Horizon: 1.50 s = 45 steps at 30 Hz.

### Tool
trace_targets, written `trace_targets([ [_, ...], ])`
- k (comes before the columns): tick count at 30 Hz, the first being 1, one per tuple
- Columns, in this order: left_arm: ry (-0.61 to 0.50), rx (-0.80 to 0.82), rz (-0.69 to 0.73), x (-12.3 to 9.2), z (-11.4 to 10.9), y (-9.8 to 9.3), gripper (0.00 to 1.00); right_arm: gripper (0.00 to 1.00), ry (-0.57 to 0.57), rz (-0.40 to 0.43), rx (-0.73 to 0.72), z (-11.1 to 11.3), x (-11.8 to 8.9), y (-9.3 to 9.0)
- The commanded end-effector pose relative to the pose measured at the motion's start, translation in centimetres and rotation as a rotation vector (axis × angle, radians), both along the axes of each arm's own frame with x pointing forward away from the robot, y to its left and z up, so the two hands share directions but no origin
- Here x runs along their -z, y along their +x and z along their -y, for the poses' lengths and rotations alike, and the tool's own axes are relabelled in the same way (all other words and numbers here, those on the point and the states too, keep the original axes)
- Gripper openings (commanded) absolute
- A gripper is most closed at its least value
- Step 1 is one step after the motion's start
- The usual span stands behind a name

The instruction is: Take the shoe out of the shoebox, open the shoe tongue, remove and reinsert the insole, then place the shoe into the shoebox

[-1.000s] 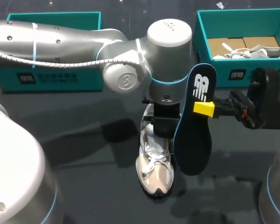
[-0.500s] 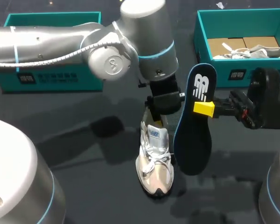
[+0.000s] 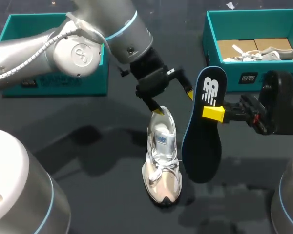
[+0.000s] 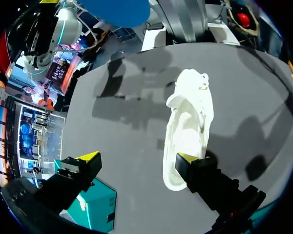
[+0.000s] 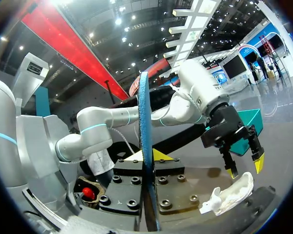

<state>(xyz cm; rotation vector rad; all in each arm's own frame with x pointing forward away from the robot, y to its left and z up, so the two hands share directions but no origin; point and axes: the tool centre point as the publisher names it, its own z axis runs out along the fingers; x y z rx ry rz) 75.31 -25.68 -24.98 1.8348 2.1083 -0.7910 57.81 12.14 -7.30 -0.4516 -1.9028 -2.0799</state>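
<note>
The shoe (image 3: 161, 161) stands mid-counter (image 3: 88, 190). Its right flank is walled off by the upright insole (image 3: 202, 141), clamped in the right gripper (image 3: 211, 113). The left gripper (image 3: 174, 102) hangs spread above the heel, blocking approach from behind. The shoe's left side and the counter before its toe lie free. Two teal boxes (image 3: 49, 83) (image 3: 229, 73) bound the far edge.

Dark grey desk (image 3: 102, 195), matte, crossed by soft shadows. Carries three things directly. Centre, slightly low: white-and-silver shoe (image 3: 161, 161), sole down, toe toward lower edge, laces loose. Upper left: teal shoebox (image 3: 93, 83), open-topped, label on front wall. Upper right: second teal shoebox (image 3: 224, 73), open-topped, likewise labelled, well apart from the first.
</note>
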Motion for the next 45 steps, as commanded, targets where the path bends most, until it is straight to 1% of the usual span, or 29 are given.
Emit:
trace_targets([
  [1, -0.059, -0.015, 0.009, 0.2, -0.4, -0.3, 1.0, 0.0, -0.001, -0.001, 0.004, 0.0, 0.0, -0.2],
  [5, -0.059, -0.015, 0.009, 0.2, -0.4, -0.3, 1.0, 0.0, -0.001, -0.001, 0.004, 0.0, 0.0, -0.2],
  [6, -0.098, -0.049, 0.045, -0.1, -0.6, -0.4, 1.0, 0.0, -0.001, -0.001, 0.004, 0.0, 0.0, -0.2],
  [9, -0.196, -0.085, 0.105, -1.3, -1.1, -0.8, 1.0, 0.0, -0.001, -0.001, 0.004, 0.0, 0.0, -0.2],
  [13, -0.316, -0.112, 0.193, -3.2, -1.4, -0.7, 1.0, 0.0, -0.001, -0.001, 0.004, 0.0, 0.0, -0.2],
  [15, -0.383, -0.101, 0.216, -4.0, -1.3, -0.4, 1.0, 0.0, -0.001, -0.001, 0.004, 0.0, 0.0, -0.2],
  [20, -0.502, -0.128, 0.252, -5.4, -0.9, 0.7, 1.0, 0.0, -0.001, -0.001, 0.004, 0.0, 0.0, -0.2],
  [22, -0.553, -0.135, 0.245, -5.8, -1.0, 1.2, 1.0, 0.0, -0.015, -0.06, -0.028, 1.0, -0.4, 1.3],
  [23, -0.564, -0.138, 0.256, -6.0, -1.1, 1.4, 1.0, 0.0, 0.005, -0.102, -0.049, 1.6, -0.4, 2.0],
  [24, -0.584, -0.136, 0.259, -6.1, -1.1, 1.6, 1.0, 0.0, -0.014, -0.119, -0.041, 2.2, -0.4, 2.8],
  [27, -0.636, -0.133, 0.27, -6.8, -1.6, 2.0, 1.0, 0.0, 0.008, -0.146, -0.062, 3.8, -1.0, 5.3],
  [28, -0.66, -0.139, 0.272, -7.2, -1.9, 2.3, 1.0, 0.0, 0.042, -0.158, -0.078, 4.5, -1.3, 6.4],
  [29, -0.674, -0.137, 0.275, -7.5, -2.1, 2.4, 1.0, 0.0, 0.034, -0.172, -0.076, 4.8, -1.4, 7.0],
  [30, -0.683, -0.141, 0.272, -7.8, -2.3, 2.7, 1.0, 0.0, 0.037, -0.193, -0.08, 5.3, -1.5, 7.9],
  [31, -0.707, -0.103, 0.232, -8.2, -2.5, 2.9, 1.0, 0.0, 0.024, -0.23, -0.098, 5.7, -1.5, 8.8],
  [44, -0.707, -0.103, 0.232, -8.2, -2.5, 2.9, 1.0, 0.0, 0.024, -0.23, -0.098, 5.7, -1.5, 8.8],
  [45, -0.717, -0.083, 0.253, -8.1, -2.3, 2.7, 1.0, 0.0, 0.036, -0.253, -0.106, 5.7, -1.4, 9.2],
])
